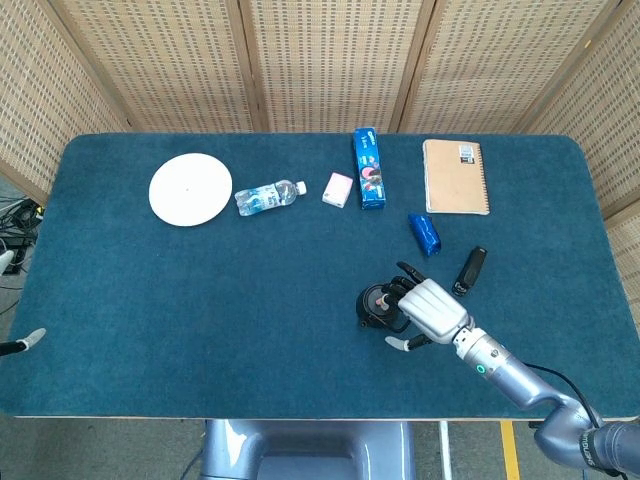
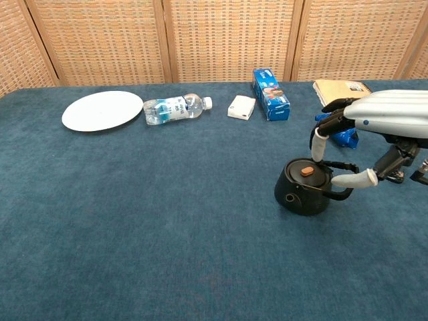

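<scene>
Well beyond the right hand (image 1: pixel 432 306), a folding screen (image 1: pixel 330 60) of pale woven cane panels in light wooden frames closes off the far side, its outer panels angling forward along both ends of the table (image 1: pixel 200 300). The table itself is covered edge to edge in a deep blue carpet-like cloth, evenly lit with only soft, short shadows. Far off to the hand's left, past the table's end, a strip of grey floor (image 1: pixel 15 235) shows with dark cables lying on it, and below the near edge behind the hand a yellow stripe (image 1: pixel 507 455) marks the floor.
</scene>
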Controlling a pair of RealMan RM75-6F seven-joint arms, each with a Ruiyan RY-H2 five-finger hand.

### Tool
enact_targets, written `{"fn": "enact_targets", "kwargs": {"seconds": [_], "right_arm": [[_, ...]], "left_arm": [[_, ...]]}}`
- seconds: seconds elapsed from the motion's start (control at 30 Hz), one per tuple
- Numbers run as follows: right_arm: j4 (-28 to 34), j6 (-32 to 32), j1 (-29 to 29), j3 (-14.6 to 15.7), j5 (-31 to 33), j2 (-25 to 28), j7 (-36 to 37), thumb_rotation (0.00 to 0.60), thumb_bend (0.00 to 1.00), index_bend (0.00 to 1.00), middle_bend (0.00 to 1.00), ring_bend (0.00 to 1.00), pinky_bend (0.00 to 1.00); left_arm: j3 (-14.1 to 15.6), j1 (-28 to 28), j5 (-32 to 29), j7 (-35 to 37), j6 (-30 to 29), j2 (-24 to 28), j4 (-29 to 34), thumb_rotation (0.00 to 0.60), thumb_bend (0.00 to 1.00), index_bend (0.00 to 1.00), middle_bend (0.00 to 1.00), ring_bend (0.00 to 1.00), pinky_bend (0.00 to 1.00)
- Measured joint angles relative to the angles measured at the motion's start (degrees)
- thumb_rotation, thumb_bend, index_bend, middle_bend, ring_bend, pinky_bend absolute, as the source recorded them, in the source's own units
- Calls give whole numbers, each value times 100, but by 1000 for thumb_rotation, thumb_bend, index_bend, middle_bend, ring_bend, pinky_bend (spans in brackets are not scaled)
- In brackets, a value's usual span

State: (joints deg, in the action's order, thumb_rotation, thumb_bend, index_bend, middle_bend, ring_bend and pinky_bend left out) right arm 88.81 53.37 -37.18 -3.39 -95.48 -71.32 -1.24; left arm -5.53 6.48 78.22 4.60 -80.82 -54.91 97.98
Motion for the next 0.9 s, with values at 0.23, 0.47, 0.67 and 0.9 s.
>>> {"fn": "enact_targets", "kwargs": {"seconds": [0.23, 0.47, 0.67, 0.9], "right_arm": [[-199, -88, -42, 130, 120, -164, -152, 414, 525, 385, 386, 327, 0], [-242, -8, -53, 214, 83, -170, -179, 441, 527, 413, 409, 362, 0], [-311, 13, -73, 275, 77, -195, -179, 462, 531, 422, 416, 367, 0], [-385, -65, -118, 344, 139, -215, -203, 461, 532, 449, 447, 395, 0]], "left_arm": [[-8, 0, -27, 29, 13, 3, -21, 600, 0, 0, 0, 0, 0], [-4, 5, -19, 6, 16, -5, -15, 600, 0, 0, 0, 0, 0], [2, 12, -11, -22, 24, -13, -6, 600, 0, 0, 0, 0, 0], [-3, 11, -27, -7, 30, -9, -16, 600, 0, 0, 0, 0, 0]]}}
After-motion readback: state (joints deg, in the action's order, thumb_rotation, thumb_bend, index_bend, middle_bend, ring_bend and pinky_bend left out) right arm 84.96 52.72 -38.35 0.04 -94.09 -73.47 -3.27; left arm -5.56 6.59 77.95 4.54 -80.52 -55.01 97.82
